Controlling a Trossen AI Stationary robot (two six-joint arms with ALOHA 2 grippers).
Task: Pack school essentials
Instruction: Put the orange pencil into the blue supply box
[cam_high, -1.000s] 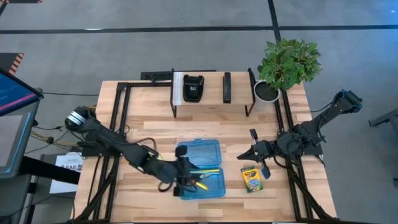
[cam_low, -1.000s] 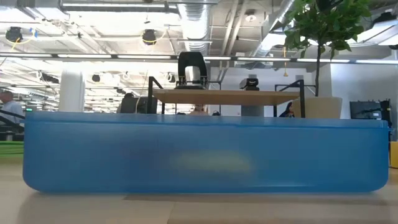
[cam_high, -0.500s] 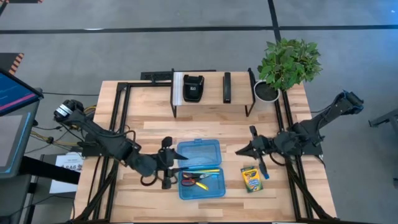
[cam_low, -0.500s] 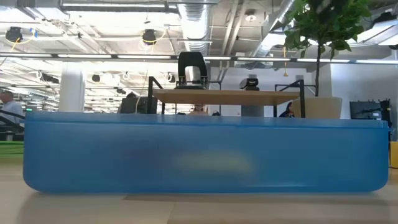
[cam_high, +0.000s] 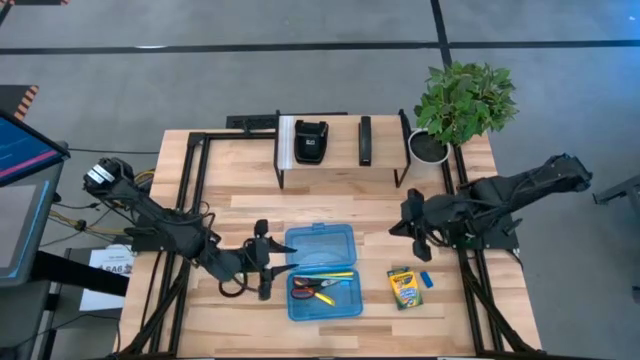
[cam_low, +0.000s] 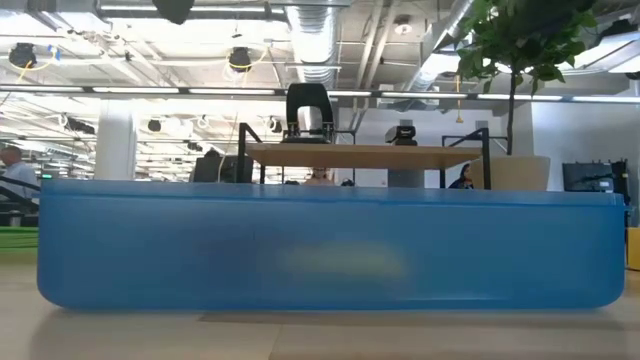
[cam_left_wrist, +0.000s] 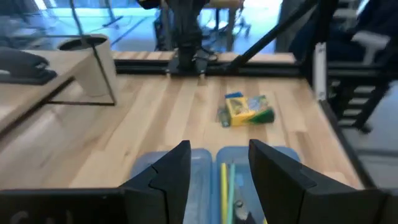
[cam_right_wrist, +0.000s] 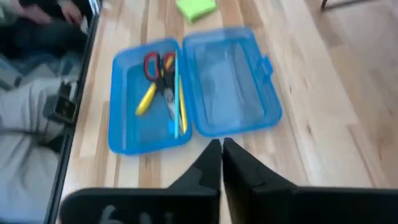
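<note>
Beside the open blue case (cam_high: 322, 271) my left gripper (cam_high: 262, 259) hovers parted and empty, while my right gripper (cam_high: 414, 225), nearly closed, holds nothing above the crayon box (cam_high: 403, 287).

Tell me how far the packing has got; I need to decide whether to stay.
Done: red-handled scissors and pencils lie in the open blue case. In hand: nothing; left gripper is open beside the case, right gripper holds nothing. Left: crayon box, blue eraser and green sticky-note pad sit on the table.
</note>
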